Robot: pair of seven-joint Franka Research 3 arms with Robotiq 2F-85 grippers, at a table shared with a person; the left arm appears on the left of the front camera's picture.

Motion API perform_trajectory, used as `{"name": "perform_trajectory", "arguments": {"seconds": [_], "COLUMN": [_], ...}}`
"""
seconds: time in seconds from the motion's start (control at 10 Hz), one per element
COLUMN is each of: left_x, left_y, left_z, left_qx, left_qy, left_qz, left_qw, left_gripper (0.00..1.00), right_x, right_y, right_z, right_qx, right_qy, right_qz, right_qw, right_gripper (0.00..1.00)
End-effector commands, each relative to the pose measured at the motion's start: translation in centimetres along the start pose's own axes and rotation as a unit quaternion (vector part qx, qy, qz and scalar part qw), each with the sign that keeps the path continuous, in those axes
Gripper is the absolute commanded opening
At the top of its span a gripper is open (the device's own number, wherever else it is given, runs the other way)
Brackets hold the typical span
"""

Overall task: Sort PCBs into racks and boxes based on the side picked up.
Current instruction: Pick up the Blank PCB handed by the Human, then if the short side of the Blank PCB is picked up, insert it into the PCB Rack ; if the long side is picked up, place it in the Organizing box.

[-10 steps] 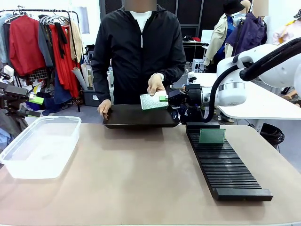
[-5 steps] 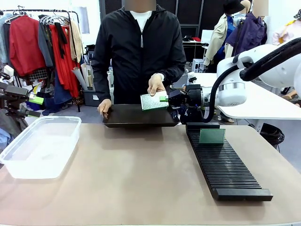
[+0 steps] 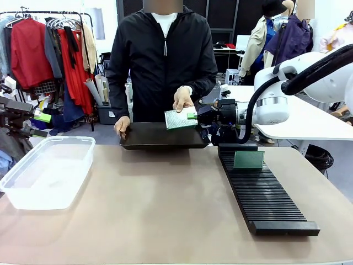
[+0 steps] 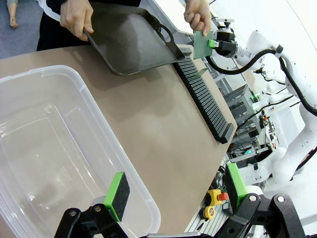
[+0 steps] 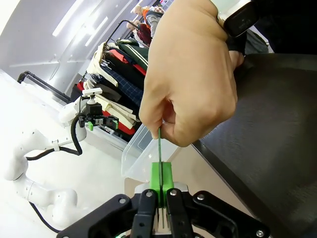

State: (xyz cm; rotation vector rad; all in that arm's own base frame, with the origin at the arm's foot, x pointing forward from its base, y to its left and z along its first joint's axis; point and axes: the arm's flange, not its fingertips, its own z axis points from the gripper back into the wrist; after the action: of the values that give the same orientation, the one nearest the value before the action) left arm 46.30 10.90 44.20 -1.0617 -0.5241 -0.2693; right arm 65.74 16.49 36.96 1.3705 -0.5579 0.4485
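My right gripper (image 3: 192, 116) is pinched shut on the right edge of a PCB (image 3: 177, 120), out over the right end of the dark tray (image 3: 154, 138) at the far side. The person's hand (image 3: 183, 99) grips its top edge, so I judge this a handover with the board secured from both ends. Nearer on the right, the rack (image 3: 267, 193) holds a second PCB (image 3: 248, 159) upright in a far slot, while my left gripper (image 4: 177, 191) hangs spread and empty over the clear box (image 3: 41, 200) at the left, presumably waiting for its share.
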Motion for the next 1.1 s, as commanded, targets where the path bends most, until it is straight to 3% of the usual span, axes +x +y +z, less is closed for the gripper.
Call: {"name": "perform_trajectory", "arguments": {"seconds": [0.0,1.0], "left_x": [0.07,0.07], "left_y": [-0.21,-0.21], "left_z": [0.11,0.11], "left_qx": [0.000,0.000], "left_qy": [0.000,0.000], "left_qz": [0.002,0.002], "left_qw": [1.000,1.000], "left_gripper": [1.00,1.00], "right_x": [0.04,0.04], "right_y": [0.10,0.10], "right_z": [-0.10,-0.10], "right_qx": [0.002,0.002], "right_qy": [0.000,0.000], "right_qz": [0.002,0.002], "right_qw": [1.000,1.000], "right_gripper": [0.00,0.00]}}
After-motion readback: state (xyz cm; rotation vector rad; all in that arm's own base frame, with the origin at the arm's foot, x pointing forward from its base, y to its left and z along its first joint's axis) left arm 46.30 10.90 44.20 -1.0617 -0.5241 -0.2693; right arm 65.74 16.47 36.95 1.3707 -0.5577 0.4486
